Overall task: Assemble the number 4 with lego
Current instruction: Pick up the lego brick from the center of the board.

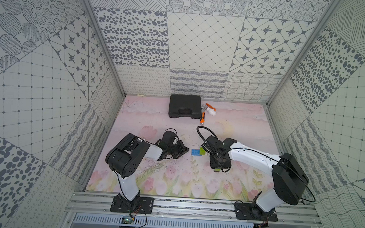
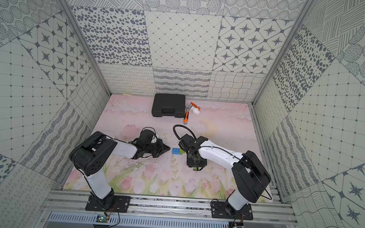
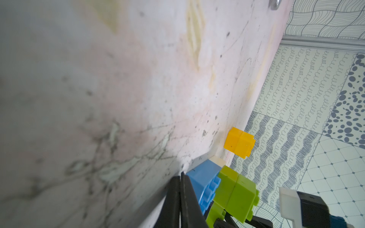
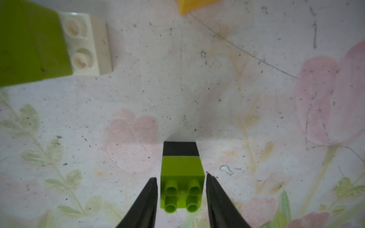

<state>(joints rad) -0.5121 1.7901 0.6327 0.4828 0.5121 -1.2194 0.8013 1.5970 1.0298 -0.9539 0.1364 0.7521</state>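
My R gripper [image 4: 181, 179]: jaws straddle a green brick [image 4: 181, 167] near the blue brick [image 3: 205, 177]; clamped or not, cannot tell. My L gripper [image 3: 180, 175]: jaws together, just beside blue brick. Qty: green 3, blue 1, white brick [image 4: 87, 43] 1, black brick [image 4: 180, 149] 1; yellow brick [image 3: 239, 142] qty unclear.

Blue brick [image 1: 195, 152] is lying flat, studs up, near the frame centre in both top views, with a lime green brick [image 1: 202, 151] touching its right end. In the left wrist view two lime green bricks [image 3: 236, 194] are sitting joined side by side against the blue one; in the right wrist view a white brick [image 4: 87, 42] is showing partly under the green, studs exposed. Yellow pair [image 3: 239, 142] is sitting apart. A lime green brick joined to a black brick [image 4: 180, 148] is standing upright, lower centre of the right wrist view.
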